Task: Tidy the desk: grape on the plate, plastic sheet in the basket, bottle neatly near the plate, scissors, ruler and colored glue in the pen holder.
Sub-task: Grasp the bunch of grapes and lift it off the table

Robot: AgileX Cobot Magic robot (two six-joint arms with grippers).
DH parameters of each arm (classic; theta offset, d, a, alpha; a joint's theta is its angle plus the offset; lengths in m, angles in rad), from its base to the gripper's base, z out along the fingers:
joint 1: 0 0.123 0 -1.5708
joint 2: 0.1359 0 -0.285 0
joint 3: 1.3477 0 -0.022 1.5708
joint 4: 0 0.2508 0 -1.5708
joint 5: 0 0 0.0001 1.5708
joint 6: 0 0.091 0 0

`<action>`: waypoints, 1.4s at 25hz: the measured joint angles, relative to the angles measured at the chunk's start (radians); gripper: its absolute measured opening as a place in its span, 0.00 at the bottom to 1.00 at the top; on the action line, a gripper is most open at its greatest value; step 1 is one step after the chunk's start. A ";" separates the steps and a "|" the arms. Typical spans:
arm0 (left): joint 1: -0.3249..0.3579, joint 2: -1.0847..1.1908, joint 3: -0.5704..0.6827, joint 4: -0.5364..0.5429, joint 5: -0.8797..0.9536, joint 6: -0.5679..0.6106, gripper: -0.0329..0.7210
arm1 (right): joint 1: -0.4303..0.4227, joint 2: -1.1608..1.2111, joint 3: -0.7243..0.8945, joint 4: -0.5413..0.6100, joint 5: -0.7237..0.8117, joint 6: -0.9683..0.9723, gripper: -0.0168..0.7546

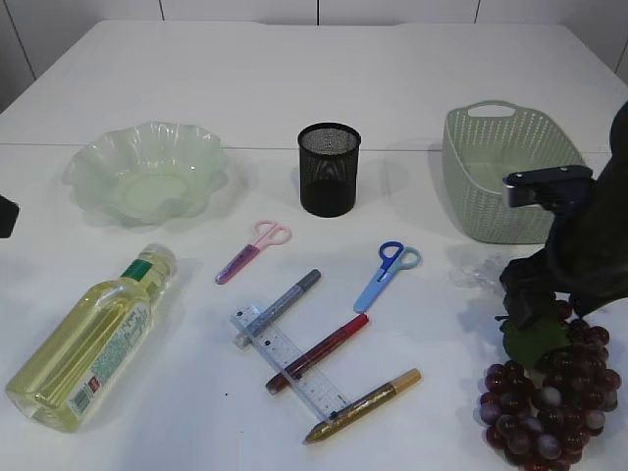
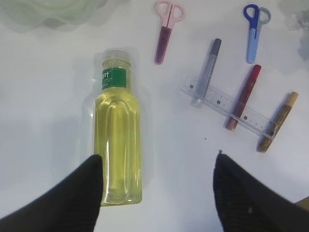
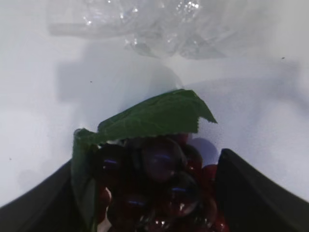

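The grape point(image 1: 545, 407) bunch, dark red with a green leaf point(image 3: 154, 116), lies at the front right. My right gripper point(image 3: 148, 157) is open, with its fingers straddling the top of the bunch. The crumpled plastic sheet point(image 3: 145, 24) lies just beyond it. The bottle point(image 2: 117, 135) of yellow liquid lies on its side at the front left. My left gripper point(image 2: 159, 155) hangs open above its base, the left finger over the bottle's edge. Pink scissors point(image 1: 253, 250), blue scissors point(image 1: 388, 275), a clear ruler point(image 1: 289, 368) and three glue pens point(image 1: 319, 351) lie mid-table.
The green glass plate point(image 1: 98, 162) stands at the back left, the black mesh pen holder point(image 1: 329, 167) at the back middle, and the green basket point(image 1: 510, 172) at the back right. The right arm point(image 1: 589, 226) stands in front of the basket.
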 joint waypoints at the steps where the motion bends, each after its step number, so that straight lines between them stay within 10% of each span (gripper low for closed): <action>1: 0.000 0.000 0.000 0.000 0.003 0.000 0.73 | 0.000 0.009 -0.001 0.000 -0.003 0.000 0.82; 10: 0.000 0.000 -0.002 -0.005 0.013 0.000 0.73 | 0.000 0.062 -0.007 0.002 -0.014 0.006 0.72; 18: 0.000 0.000 -0.002 -0.033 0.024 0.002 0.73 | 0.000 0.060 -0.012 0.014 0.016 0.009 0.31; 35: 0.000 0.000 -0.002 -0.033 0.025 0.002 0.72 | 0.000 -0.324 -0.010 0.078 0.119 0.001 0.26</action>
